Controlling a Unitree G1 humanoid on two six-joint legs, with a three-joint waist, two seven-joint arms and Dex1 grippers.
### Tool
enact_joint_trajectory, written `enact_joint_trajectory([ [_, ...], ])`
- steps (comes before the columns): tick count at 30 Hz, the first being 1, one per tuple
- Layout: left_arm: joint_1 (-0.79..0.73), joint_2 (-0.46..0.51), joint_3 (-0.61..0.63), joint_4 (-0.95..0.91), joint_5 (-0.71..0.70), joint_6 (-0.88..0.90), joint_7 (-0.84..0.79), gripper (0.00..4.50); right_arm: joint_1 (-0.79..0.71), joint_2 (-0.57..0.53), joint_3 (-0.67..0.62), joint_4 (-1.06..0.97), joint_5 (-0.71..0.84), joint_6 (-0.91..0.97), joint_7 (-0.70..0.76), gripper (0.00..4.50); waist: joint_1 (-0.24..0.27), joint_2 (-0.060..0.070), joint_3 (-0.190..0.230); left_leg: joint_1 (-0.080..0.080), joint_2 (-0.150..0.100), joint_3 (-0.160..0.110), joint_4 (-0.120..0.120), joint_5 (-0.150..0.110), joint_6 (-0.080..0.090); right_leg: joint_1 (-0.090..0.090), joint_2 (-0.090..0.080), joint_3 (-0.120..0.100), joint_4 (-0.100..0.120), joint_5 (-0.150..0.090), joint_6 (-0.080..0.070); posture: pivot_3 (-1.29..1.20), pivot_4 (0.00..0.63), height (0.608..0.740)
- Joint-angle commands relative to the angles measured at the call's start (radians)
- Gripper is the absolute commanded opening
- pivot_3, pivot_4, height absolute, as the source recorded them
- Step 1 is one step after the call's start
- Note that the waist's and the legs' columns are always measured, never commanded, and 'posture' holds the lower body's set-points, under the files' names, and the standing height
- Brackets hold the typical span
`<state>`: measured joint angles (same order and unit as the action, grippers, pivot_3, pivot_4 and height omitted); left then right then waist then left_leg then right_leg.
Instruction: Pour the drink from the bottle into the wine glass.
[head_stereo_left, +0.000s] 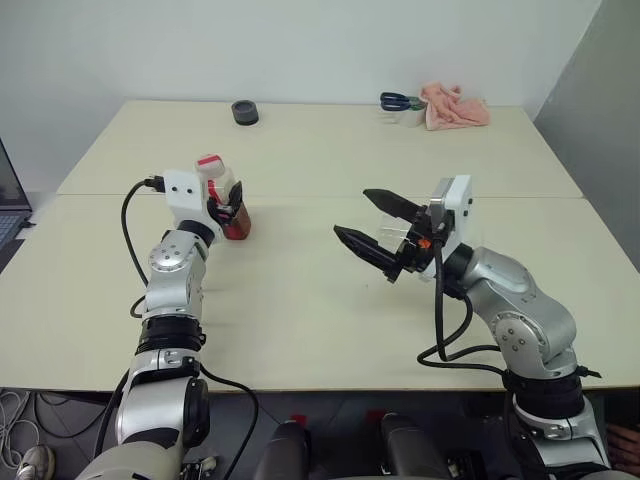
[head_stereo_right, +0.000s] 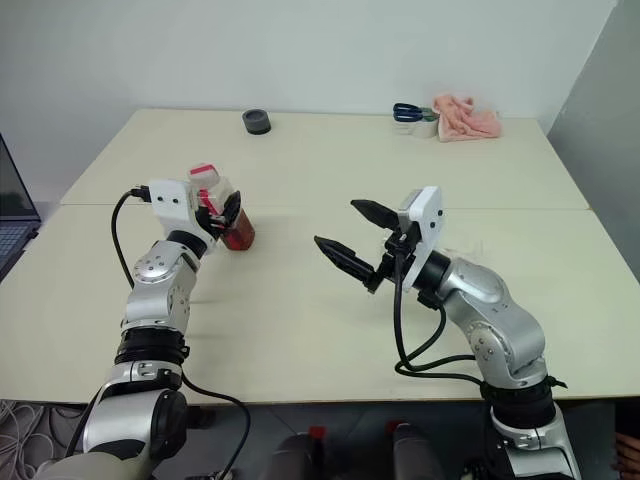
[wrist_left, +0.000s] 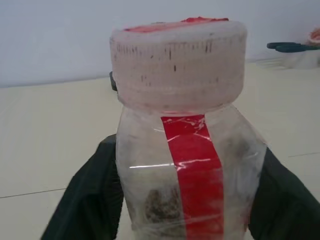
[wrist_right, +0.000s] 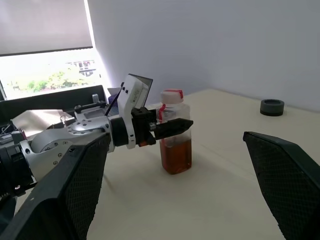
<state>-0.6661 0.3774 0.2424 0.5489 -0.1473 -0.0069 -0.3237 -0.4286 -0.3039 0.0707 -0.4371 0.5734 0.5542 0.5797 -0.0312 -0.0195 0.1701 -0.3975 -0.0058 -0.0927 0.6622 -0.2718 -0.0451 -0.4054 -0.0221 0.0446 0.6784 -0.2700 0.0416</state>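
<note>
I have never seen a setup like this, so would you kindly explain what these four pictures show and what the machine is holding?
It is a two-armed humanoid robot at a pale table. Two pictures come from the paired cameras in its head, looking down over its arms; the other two come from a camera on each wrist, looking along that arm's two black fingers.

The left gripper has its fingers on either side of the bottle, a small clear one with a red-and-white cap, standing upright on the table with the drink, amber-brown, in its lower part. The left wrist view shows that bottle close up. The right gripper is open, holds nothing and hovers above the table.

At the far edge lie a dark round object, blue-handled scissors and a pink cloth.
</note>
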Motion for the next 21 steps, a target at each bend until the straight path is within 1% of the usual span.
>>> enact_joint_trajectory([
  [1, -0.016, 0.008, 0.001, -0.022, -0.013, -0.024, -0.009, 2.05, 0.001, 0.002, -0.018, -0.048, 0.015, -0.011, -0.011, 4.5, 0.0, 0.0, 0.0, 0.0, 0.0, 0.0, 0.0, 0.0, 0.0, 0.0, 0.0, 0.0, 0.0, 0.0, 0.0, 0.0, 0.15, 0.74],
  [2, -0.016, 0.009, 0.001, -0.022, -0.013, -0.024, -0.007, 1.88, 0.003, 0.002, -0.017, -0.049, 0.015, -0.012, -0.012, 4.5, 0.0, 0.0, 0.0, 0.0, 0.0, 0.0, 0.0, 0.0, 0.0, 0.0, 0.0, 0.0, 0.0, 0.0, 0.0, 0.0, 0.15, 0.74],
  [3, -0.015, 0.01, 0.002, -0.023, -0.013, -0.023, -0.006, 1.84, 0.004, 0.003, -0.016, -0.051, 0.015, -0.013, -0.014, 4.5, 0.0, 0.0, 0.0, 0.0, 0.0, 0.0, 0.0, 0.0, 0.0, 0.0, 0.0, 0.0, 0.0, 0.0, 0.0, 0.0, 0.15, 0.74],
  [7, -0.016, 0.012, 0.003, -0.031, -0.014, -0.014, -0.002, 1.84, 0.001, 0.003, -0.01, -0.045, 0.004, -0.017, -0.024, 4.5, -0.001, 0.0, 0.0, 0.0, 0.0, 0.0, 0.0, 0.0, 0.0, 0.0, 0.0, 0.0, 0.0, 0.0, 0.0, 0.0, 0.15, 0.74],
  [8, -0.016, 0.007, -0.006, -0.06, -0.018, 0.014, -0.006, 1.84, -0.009, 0.003, -0.008, -0.03, -0.023, -0.021, -0.044, 4.5, -0.001, 0.0, 0.0, 0.0, 0.0, 0.0, 0.0, 0.0, 0.0, 0.0, 0.0, 0.0, 0.0, 0.0, 0.0, 0.0, 0.15, 0.74],
  [13, -0.031, -0.046, -0.084, -0.269, -0.065, 0.189, -0.067, 1.84, -0.114, 0.031, -0.019, 0.044, -0.071, -0.005, -0.122, 4.5, 0.0, 0.0, 0.0, -0.001, 0.0, 0.0, 0.0, 0.0, 0.0, -0.001, 0.0, 0.0, 0.0, 0.0, 0.0, 0.0, 0.15, 0.74],
  [15, -0.016, -0.068, -0.163, -0.387, -0.091, 0.263, -0.144, 1.84, -0.157, 0.044, -0.008, 0.08, -0.088, 0.008, -0.141, 4.5, 0.002, 0.0, 0.0, -0.001, 0.0, -0.001, 0.0, 0.0, 0.0, -0.001, 0.0, 0.0, 0.0, 0.0, 0.0, 0.0, 0.15, 0.74],
  [17, 0.003, -0.09, -0.207, -0.488, -0.135, 0.332, -0.187, 1.84, -0.185, 0.065, -0.008, 0.108, -0.096, 0.021, -0.166, 4.5, 0.002, 0.0, 0.0, -0.002, -0.001, -0.002, 0.0, 0.001, -0.001, -0.001, 0.0, -0.001, 0.0, 0.0, 0.0, 0.0, 0.15, 0.74],
  [21, 0.041, -0.087, -0.29, -0.638, -0.179, 0.424, -0.269, 1.84, -0.216, 0.096, -0.022, 0.128, -0.104, 0.045, -0.217, 4.5, -0.005, 0.0, 0.0, -0.002, 0.0, -0.002, 0.0, 0.002, -0.003, -0.001, 0.0, 0.001, 0.0, 0.0, 0.0, 0.0, 0.15, 0.74],
])
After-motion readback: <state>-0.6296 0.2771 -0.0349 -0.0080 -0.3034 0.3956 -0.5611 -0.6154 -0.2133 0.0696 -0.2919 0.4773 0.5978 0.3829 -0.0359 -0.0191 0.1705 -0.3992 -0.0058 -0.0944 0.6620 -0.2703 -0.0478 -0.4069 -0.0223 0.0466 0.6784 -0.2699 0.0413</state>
